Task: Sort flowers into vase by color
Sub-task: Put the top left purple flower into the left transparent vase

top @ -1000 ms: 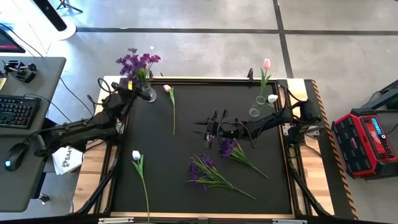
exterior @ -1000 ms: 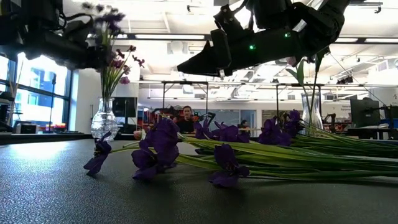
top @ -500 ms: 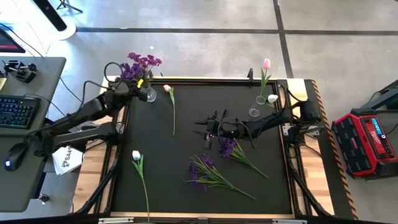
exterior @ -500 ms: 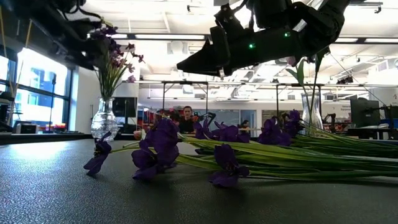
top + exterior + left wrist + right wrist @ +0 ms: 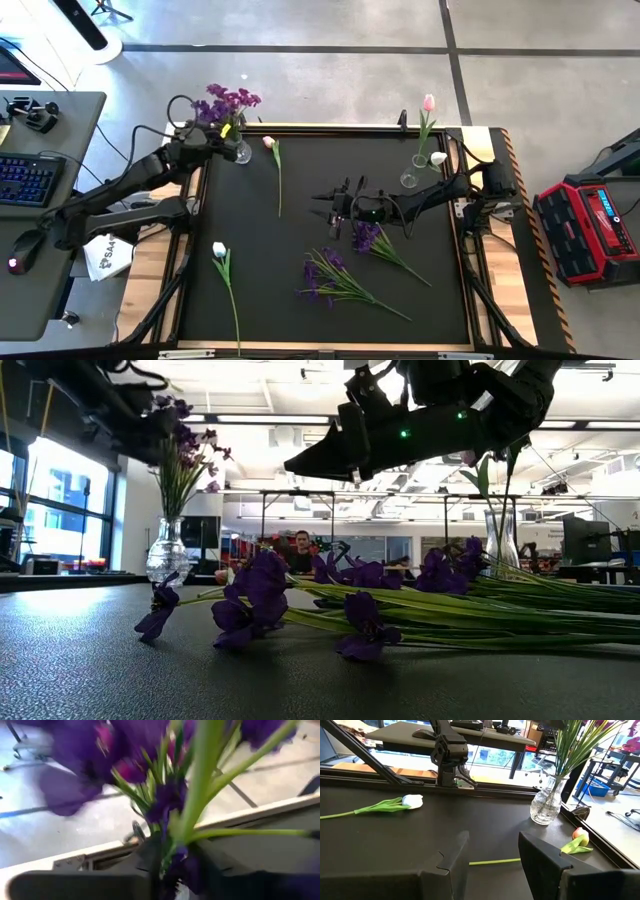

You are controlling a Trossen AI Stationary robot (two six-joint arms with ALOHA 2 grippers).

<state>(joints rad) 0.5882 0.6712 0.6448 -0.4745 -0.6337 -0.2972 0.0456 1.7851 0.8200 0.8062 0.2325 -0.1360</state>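
A clear vase [image 5: 241,153] at the table's far left corner holds a bunch of purple flowers [image 5: 226,102]. My left gripper [image 5: 210,137] is beside that bunch, above the vase, and is shut on a purple flower's stem. My right gripper [image 5: 333,212] hovers open over the middle of the table, just left of loose purple flowers [image 5: 365,237]. More purple flowers [image 5: 330,275] lie nearer the near edge. A white tulip [image 5: 220,250] and a pink tulip [image 5: 270,144] lie flat on the table. A second vase [image 5: 409,178] at the far right holds a pink tulip [image 5: 428,103] and a white one [image 5: 438,158]. My left gripper pinches a purple flower by its green stem [image 5: 187,820], just below the blossoms, between its two fingers [image 5: 150,860]. The fingers come level from the table's left, across the stem. The flower stands nearly upright among the bunch; its lower end is hidden behind my fingers.
The black mat [image 5: 300,320] has bare room between the flowers. A desk with a keyboard [image 5: 25,180] stands left of the table and a red case [image 5: 590,230] stands right of it. A person [image 5: 297,550] sits far behind the table.
My left gripper has shifted a little toward the table's right edge beside the vase, and its arm has tipped up. The purple flower it holds has sunk lower into the bunch.
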